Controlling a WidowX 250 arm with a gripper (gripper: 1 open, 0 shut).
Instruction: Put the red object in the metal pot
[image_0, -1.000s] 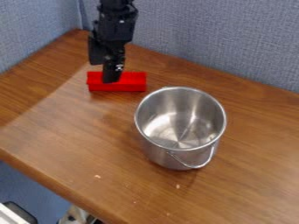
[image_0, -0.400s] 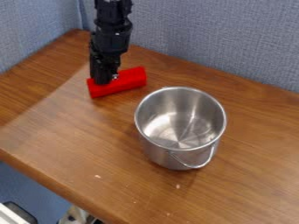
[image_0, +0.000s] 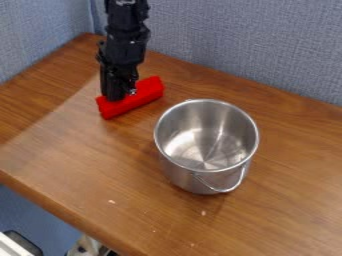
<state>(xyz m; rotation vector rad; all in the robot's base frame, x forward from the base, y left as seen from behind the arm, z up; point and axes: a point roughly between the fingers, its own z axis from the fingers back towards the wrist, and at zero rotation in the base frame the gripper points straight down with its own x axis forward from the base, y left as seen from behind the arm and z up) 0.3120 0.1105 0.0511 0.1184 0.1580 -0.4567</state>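
So the black gripper (image_0: 120, 90) is pointing pretty much straight down with its fingers pinched onto the bright red rectangular bar-shaped block (image_0: 131, 97), gripping it around the middle. The block sits on the far left part of the table, angled so its right end points a bit toward the back, and it looks like it's down on the wood or just barely off it, can't really tell. The black arm goes straight up from there and out of the top of the picture.

The shiny silver steel pot (image_0: 206, 143) is to the right and nearer, close to the block but not touching it. It stands upright and open, with its thin wire handle (image_0: 218, 186) hanging down the near side. Nothing sits between block and pot.

Surface is a brown wooden table (image_0: 67, 140), with a grey-blue fabric wall (image_0: 254, 40) behind it.
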